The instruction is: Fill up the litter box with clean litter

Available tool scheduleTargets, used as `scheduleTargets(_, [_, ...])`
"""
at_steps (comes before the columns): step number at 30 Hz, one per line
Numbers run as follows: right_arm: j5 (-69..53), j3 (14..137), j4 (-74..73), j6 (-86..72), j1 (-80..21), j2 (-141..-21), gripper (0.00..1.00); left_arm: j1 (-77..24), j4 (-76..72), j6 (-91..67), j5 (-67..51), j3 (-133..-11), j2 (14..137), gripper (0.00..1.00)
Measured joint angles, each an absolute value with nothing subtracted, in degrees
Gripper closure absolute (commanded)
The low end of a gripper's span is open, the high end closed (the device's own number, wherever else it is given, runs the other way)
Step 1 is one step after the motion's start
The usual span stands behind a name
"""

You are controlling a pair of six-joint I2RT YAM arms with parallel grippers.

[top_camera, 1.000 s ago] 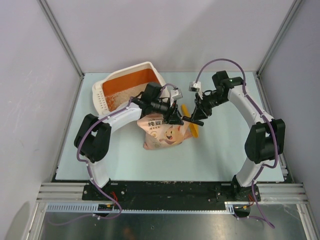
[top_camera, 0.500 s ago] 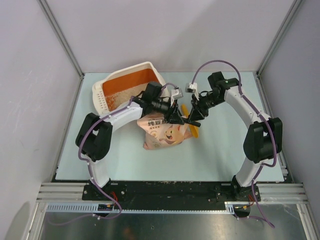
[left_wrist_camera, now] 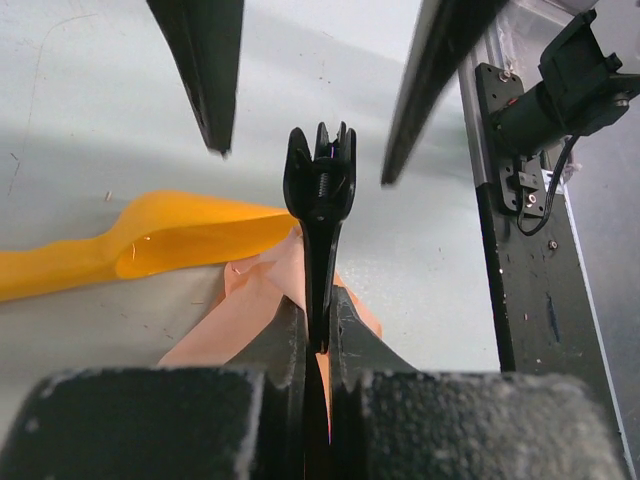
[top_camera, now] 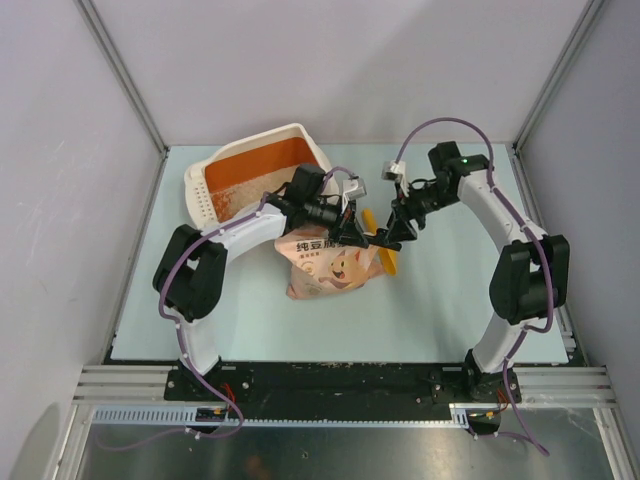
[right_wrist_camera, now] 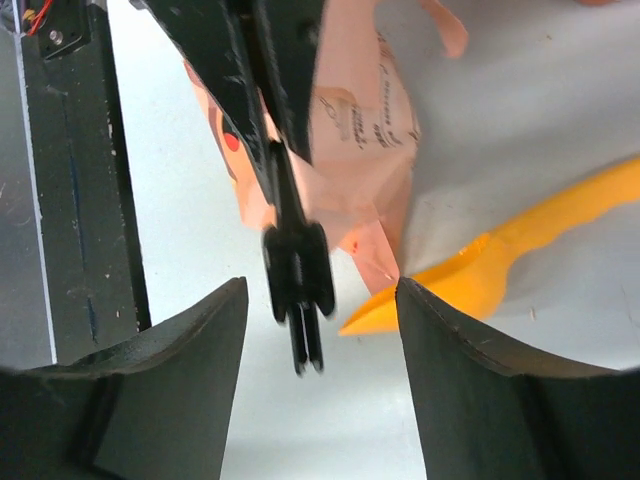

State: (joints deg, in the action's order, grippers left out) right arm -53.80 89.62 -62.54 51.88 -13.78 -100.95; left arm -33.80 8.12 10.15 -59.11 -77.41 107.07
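Observation:
The litter box (top_camera: 300, 131), cream outside and orange inside, stands at the back left. Tan litter shows in its bottom. A pink-beige bag (top_camera: 325, 265) with a cat face lies in front of the box. A black clip (left_wrist_camera: 320, 190) sticks out from the bag's top corner, and my left gripper (left_wrist_camera: 318, 320) is shut on its thin handle; the gripper (top_camera: 352, 238) sits over the bag's right top corner. My right gripper (right_wrist_camera: 320, 290) is open, its fingers either side of the clip's free end (right_wrist_camera: 298, 280) without touching it; it (top_camera: 385, 238) faces the left gripper.
A yellow-orange scoop (top_camera: 385, 255) lies on the table against the bag's right edge, under both grippers, and shows as the scoop (left_wrist_camera: 150, 240) and the scoop (right_wrist_camera: 520, 250). The black frame rail (left_wrist_camera: 520, 300) runs along the table edge.
My left jaws have closed onto the clip's handle. My right jaws have widened, and the right arm drew back slightly to the right after leaning in.

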Motion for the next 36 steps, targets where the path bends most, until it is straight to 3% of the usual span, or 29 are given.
scheduleTargets(6, [-54.54, 91.31, -66.74, 56.05, -9.54, -100.95, 0.32, -33.91, 8.12, 10.57, -58.87, -77.41, 107.07, 1.0])
scheduleTargets(16, [-55.33, 91.31, -68.77, 57.6, -13.87, -101.91, 0.34, -33.98, 8.16, 10.57, -58.76, -77.41, 107.07, 1.0])
scheduleTargets(22, [-55.55, 91.33, -68.16, 56.49, -14.37, -103.57, 0.45, -33.98, 8.16, 10.57, -58.72, -77.41, 107.07, 1.0])
scheduleTargets(25, [-55.35, 91.33, -67.64, 55.64, -14.37, -104.25, 0.58, -33.98, 8.16, 10.57, -58.72, -77.41, 107.07, 0.99])
scheduleTargets(26, [-55.29, 91.33, -67.46, 55.27, -14.37, -104.42, 0.73, -33.98, 8.16, 10.57, -58.7, -77.41, 107.07, 0.93])
scheduleTargets(29, [-55.11, 91.35, -67.22, 54.98, -14.37, -104.64, 0.97, -33.95, 8.16, 10.55, -58.35, -77.41, 107.07, 0.62])
scheduleTargets(36, [-55.61, 91.66, -68.23, 55.42, -14.15, -104.64, 1.0, -33.95, 7.97, 10.61, -57.17, -77.45, 107.07, 0.54])
